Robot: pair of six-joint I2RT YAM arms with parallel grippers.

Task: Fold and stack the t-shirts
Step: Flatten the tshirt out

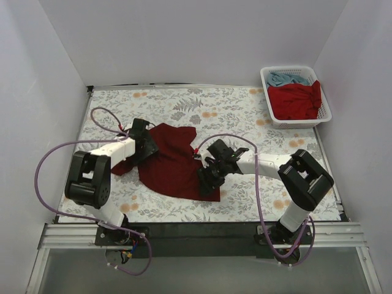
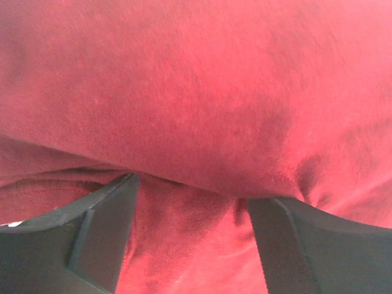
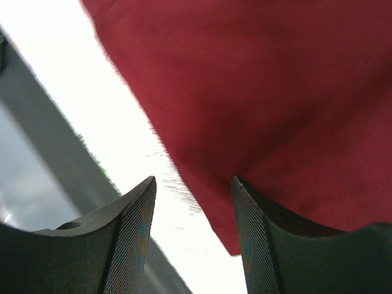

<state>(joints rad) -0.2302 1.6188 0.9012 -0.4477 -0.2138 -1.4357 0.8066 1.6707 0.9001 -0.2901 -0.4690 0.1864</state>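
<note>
Broadly, the tabletop (image 1: 245, 202) is covered by a flat cloth printed with grey leaves and orange blossoms. Three t-shirts, one basket and two grippers are counted.

The dark maroon t-shirt (image 1: 174, 159) is spread near the middle of the tabletop, slightly to the left, as a rumpled, roughly triangular shape with soft folds; one sleeve sticks out at its near-left side. In the wrist views its weave is seen as matte and finely napped (image 2: 196, 92), with a slightly frayed edge (image 3: 275, 92).

A white plastic lattice basket (image 1: 323, 103), rectangular with rounded corners, is set at the far right corner. A brighter red t-shirt (image 1: 297, 101) is bunched inside it, and a light blue t-shirt (image 1: 288, 78) is crumpled at its far end.

The left gripper (image 1: 146, 146) is placed over the maroon shirt's left edge; its dark, smooth fingers (image 2: 104, 226) are held wide apart with cloth bulging between them, not clamped.

The right gripper (image 1: 207, 176) is placed at the shirt's near-right edge; its mesh-textured pads (image 3: 131, 245) are parted more narrowly, with the hem lying against one pad and nothing pinched.
</note>
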